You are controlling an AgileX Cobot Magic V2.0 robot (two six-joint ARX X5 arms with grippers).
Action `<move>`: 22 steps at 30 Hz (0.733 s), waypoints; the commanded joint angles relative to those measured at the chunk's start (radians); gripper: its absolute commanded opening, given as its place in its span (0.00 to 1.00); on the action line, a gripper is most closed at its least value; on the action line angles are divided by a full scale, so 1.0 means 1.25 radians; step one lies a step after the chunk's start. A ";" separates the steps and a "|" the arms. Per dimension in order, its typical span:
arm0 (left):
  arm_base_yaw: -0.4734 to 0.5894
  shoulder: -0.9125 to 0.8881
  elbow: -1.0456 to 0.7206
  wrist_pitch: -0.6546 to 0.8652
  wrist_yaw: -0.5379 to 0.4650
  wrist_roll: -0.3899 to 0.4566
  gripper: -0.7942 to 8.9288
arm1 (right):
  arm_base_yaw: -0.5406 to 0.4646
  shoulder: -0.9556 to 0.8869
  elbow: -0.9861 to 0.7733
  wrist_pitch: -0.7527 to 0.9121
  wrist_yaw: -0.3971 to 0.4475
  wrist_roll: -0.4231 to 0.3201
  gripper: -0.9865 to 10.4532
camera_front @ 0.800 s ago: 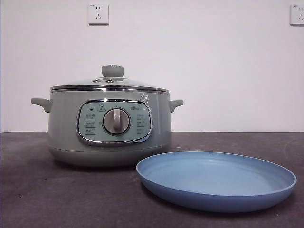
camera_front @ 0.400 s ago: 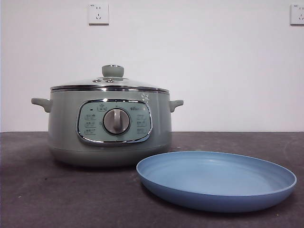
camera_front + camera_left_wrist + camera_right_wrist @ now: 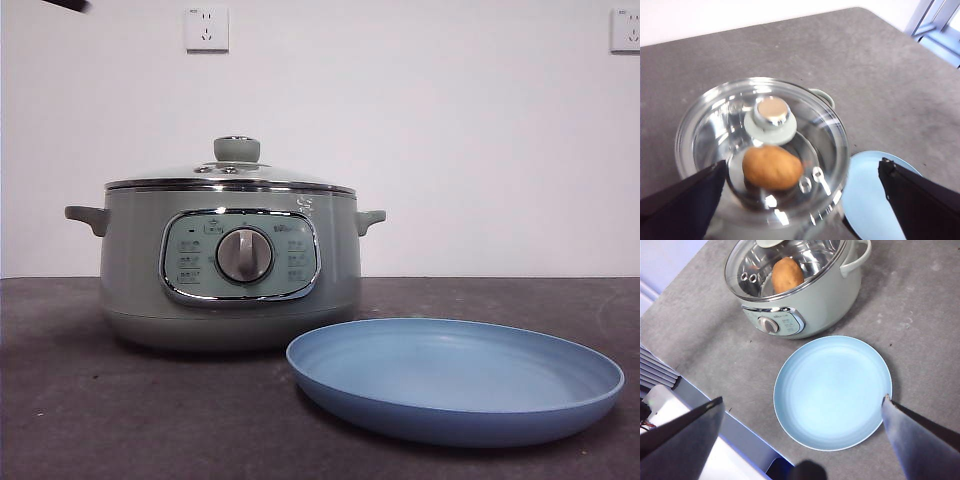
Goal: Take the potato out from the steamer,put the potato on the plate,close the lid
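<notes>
In the front view, a black arm tip (image 3: pixel 68 5) had newly appeared at the upper left corner, absent half a second before; probably the approach to the lid (image 3: pixel 232 172) was starting, with nothing yet moved. The lid sat shut on the steamer (image 3: pixel 230 265) at centre left, and the plate (image 3: pixel 455 378) lay empty at lower right on the counter (image 3: pixel 80 400). In the left wrist view, the left gripper (image 3: pixel 800 200) hung above the lid's knob (image 3: pixel 772 111), fingers spread wide and empty; the potato (image 3: pixel 772 167) lay inside beneath the glass. In the right wrist view, the right gripper (image 3: pixel 802 435) hovered over the bare plate, fingers wide apart, holding nothing.
</notes>
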 commanded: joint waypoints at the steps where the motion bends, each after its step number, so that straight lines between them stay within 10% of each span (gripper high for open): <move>1: -0.031 0.086 0.045 0.023 -0.026 0.028 0.76 | 0.003 0.006 0.002 0.005 -0.001 0.005 0.61; 22: -0.115 0.439 0.174 0.126 -0.150 0.081 0.76 | 0.003 0.015 0.002 0.005 0.002 0.008 0.61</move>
